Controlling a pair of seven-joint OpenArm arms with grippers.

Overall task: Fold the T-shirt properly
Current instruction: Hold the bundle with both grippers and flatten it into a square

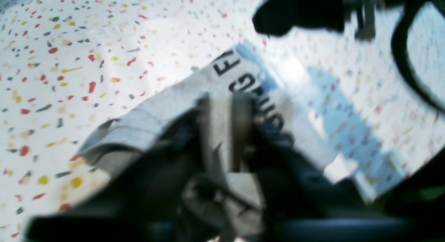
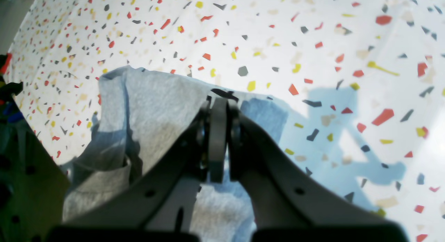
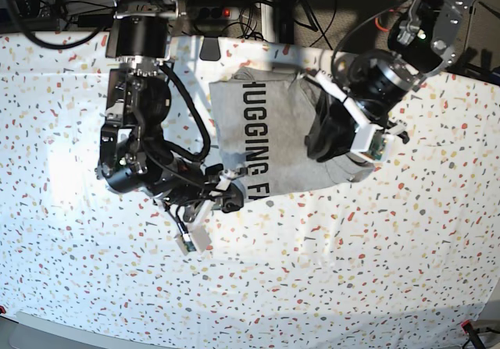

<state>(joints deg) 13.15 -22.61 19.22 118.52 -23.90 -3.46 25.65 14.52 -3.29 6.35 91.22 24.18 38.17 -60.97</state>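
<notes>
Both my grippers hover empty above the T-shirt; it lies partly folded.

The T-shirt [image 3: 273,138] lies partly folded near the far middle of the speckled table [image 3: 328,279], black lettering face up and running along its length; my right gripper [image 2: 218,106] has its jaws pressed together, empty, above the grey cloth; my left gripper [image 1: 227,110] is likewise empty above the fabric, though its wrist view is blurred and the base view hides its tips behind the arm; I judge this a moment with no cloth held; to fold it further I must take both edges together, keep them level and taut, and lay them across without dragging the lower layer.
</notes>
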